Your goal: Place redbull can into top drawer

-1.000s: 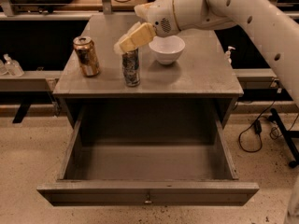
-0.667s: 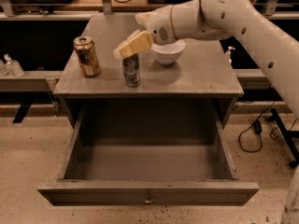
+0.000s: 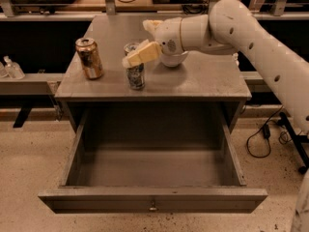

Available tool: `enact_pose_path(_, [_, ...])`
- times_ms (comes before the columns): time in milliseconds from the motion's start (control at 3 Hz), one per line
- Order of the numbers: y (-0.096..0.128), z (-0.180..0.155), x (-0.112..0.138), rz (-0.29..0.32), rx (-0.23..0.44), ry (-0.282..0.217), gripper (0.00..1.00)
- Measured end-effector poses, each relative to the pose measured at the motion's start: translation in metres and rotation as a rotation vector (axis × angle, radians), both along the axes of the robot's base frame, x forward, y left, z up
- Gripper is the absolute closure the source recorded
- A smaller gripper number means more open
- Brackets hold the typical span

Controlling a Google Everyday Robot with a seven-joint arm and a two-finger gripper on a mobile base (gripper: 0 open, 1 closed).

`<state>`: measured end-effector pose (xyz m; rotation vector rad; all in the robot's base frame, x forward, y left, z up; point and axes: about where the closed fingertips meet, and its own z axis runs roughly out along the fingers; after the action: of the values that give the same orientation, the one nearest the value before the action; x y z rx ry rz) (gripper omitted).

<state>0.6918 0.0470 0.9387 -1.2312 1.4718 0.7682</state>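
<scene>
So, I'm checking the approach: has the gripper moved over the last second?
Yes. The gripper has come down toward the redbull can, which stands unmoved on the cabinet top.

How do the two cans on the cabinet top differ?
The redbull can is slim, silver and dark blue; the golden-brown can is wider. The gripper is at the redbull can's top; the golden-brown can stands alone, untouched. Both stand upright on the cabinet top.

redbull can [image 3: 135,76] upright (hand [image 3: 137,45] at its top), top drawer [image 3: 203,203] open
</scene>
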Motion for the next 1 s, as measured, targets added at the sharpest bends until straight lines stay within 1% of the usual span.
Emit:
enact_pose_path(333, [0.004, -0.01, -0.002, 0.041, 0.004, -0.045, 0.18])
enact_pose_path(667, [0.004, -0.02, 0.001, 0.06, 0.008, -0.063, 0.41])
enact_pose_path(1000, [0.005, -0.027, 0.002, 0.102, 0.04, -0.07, 0.64])
